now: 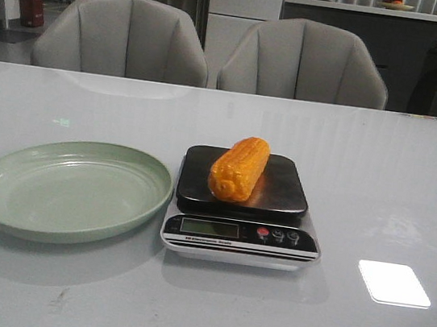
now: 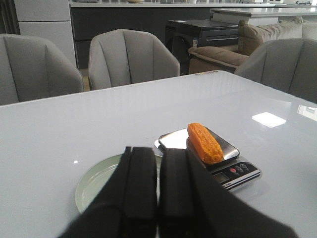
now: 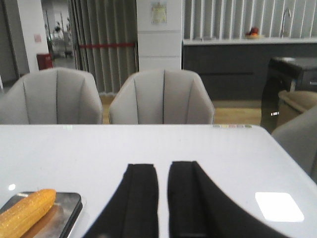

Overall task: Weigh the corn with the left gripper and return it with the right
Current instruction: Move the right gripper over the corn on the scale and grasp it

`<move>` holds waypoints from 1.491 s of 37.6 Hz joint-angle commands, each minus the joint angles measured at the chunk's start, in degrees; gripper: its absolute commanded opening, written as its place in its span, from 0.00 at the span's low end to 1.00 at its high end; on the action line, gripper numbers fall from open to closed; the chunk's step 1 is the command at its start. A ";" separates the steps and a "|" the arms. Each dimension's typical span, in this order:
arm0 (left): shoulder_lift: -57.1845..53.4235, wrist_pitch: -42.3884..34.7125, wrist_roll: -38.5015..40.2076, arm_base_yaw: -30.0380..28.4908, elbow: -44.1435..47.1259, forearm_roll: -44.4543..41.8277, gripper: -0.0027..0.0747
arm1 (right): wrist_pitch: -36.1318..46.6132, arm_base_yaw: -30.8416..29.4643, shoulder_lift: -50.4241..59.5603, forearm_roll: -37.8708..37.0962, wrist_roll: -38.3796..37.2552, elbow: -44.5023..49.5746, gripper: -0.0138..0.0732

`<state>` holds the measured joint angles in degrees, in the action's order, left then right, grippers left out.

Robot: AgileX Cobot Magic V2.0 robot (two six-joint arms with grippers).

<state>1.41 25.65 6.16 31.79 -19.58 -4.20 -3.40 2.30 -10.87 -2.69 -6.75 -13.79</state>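
The orange-yellow corn [image 1: 239, 168] lies lengthwise on the black platform of the scale [image 1: 283, 193], a little left of its centre. It also shows in the left wrist view [image 2: 204, 143] and at the edge of the right wrist view [image 3: 25, 214]. My left gripper [image 2: 159, 148] is shut and empty, held back above the near side of the table, with the green plate and the scale beyond it. My right gripper [image 3: 163, 166] is empty, its fingers part open, to the right of the scale [image 3: 67, 206]. Neither gripper shows in the front view.
An empty pale green plate [image 1: 68, 187] sits on the table just left of the scale. The scale's display and buttons [image 1: 277, 235] face the near edge. Two grey chairs [image 1: 126, 37] stand behind the table's far edge. A bright light patch [image 1: 394, 283] lies to the right.
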 commanded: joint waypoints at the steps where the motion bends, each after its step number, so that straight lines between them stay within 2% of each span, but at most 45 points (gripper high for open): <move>1: 0.61 -5.04 0.05 -0.09 -1.19 -0.58 0.18 | -4.26 -0.43 -9.04 0.00 0.37 -8.85 0.42; 5: 0.61 -5.40 0.05 -0.09 -1.19 -0.58 0.18 | -9.97 -0.43 -14.78 0.00 0.37 -13.20 0.42; 14: 0.61 -5.48 0.05 -0.09 -1.19 -0.58 0.18 | -10.88 0.49 -19.70 0.23 0.37 -13.93 0.43; 17: 0.61 -5.48 0.05 -0.09 -1.19 -0.58 0.18 | -13.57 4.32 -21.91 1.13 0.37 -15.73 0.59; 20: 0.61 -5.48 0.05 -0.09 -1.19 -0.58 0.18 | -16.20 9.20 -26.03 0.89 0.37 -18.55 0.88; 25: 0.61 -5.48 0.05 -0.09 -1.19 -0.58 0.18 | -16.71 17.64 -34.09 1.34 0.37 -25.01 0.86; 28: 0.61 -5.48 0.05 -0.09 -1.19 -0.58 0.18 | -18.04 22.68 -41.89 5.05 0.37 -30.68 0.86; 32: 0.61 -5.48 0.05 -0.09 -1.19 -0.58 0.18 | -20.90 25.81 -50.22 7.73 0.09 -37.34 0.86; 48: 0.61 -5.61 0.05 -0.09 -1.19 -0.84 0.18 | -37.62 27.48 -81.86 7.00 -16.56 -65.42 0.86; 56: 0.61 -5.84 0.05 -0.09 -1.19 -0.84 0.18 | -43.28 31.47 -92.72 -1.13 -28.86 -75.30 0.86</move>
<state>1.41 24.63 6.16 31.79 -19.49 -4.93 -45.95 32.19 -102.63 0.44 -30.49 -83.94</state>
